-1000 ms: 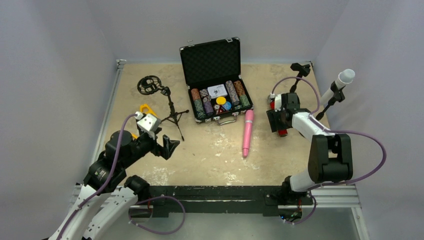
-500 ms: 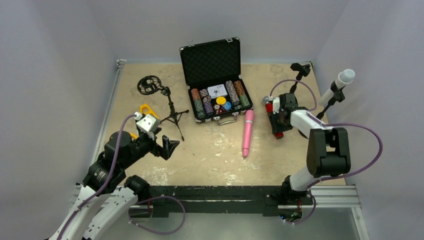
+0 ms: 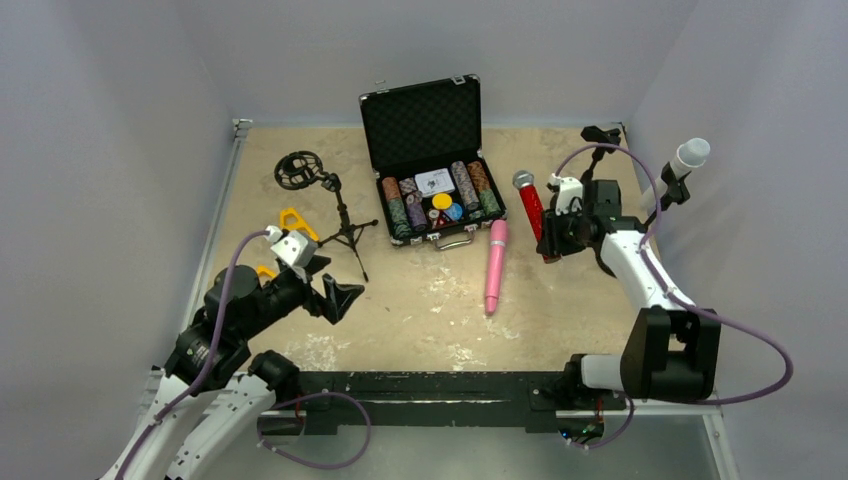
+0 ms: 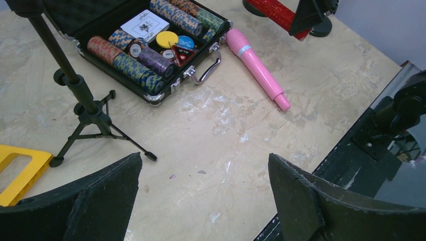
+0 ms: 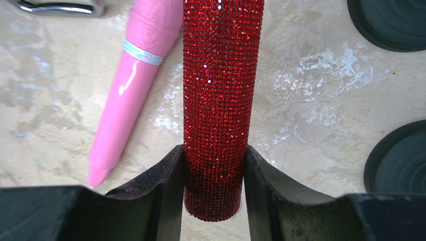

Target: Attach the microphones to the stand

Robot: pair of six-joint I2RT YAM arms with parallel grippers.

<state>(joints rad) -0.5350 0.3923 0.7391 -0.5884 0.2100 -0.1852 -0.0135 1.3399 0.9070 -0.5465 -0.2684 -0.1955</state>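
**Right arm.** Right tool (image 3: 556, 238) was clamped on the red mic (image 3: 531, 208), with the grip close to the tail end. In the wrist view both fingers pressed the glitter barrel. The mic's long axis ran near-to-far and was tilted, silver head up and leaning left of the tool.

**Key relation.** The empty clip stand (image 3: 600, 134) stood behind the tool and a little to its right, near the far right corner of the counter (image 3: 420, 310). The head therefore pointed away from the clip. Judged: the barrel needs swinging right and rearward to line up with it.

**Other mics.**
- White mic (image 3: 688, 157) sat in its own stand at the right edge.
- Pink mic (image 3: 495, 262) lay flat just in front of the chip case (image 3: 430, 190), head toward the case.

**Left arm.** Left tool (image 4: 204, 160) was spread wide and held nothing. It sat near the tripod (image 3: 343, 215), well apart from the clip. Right arm was clearly the nearer.
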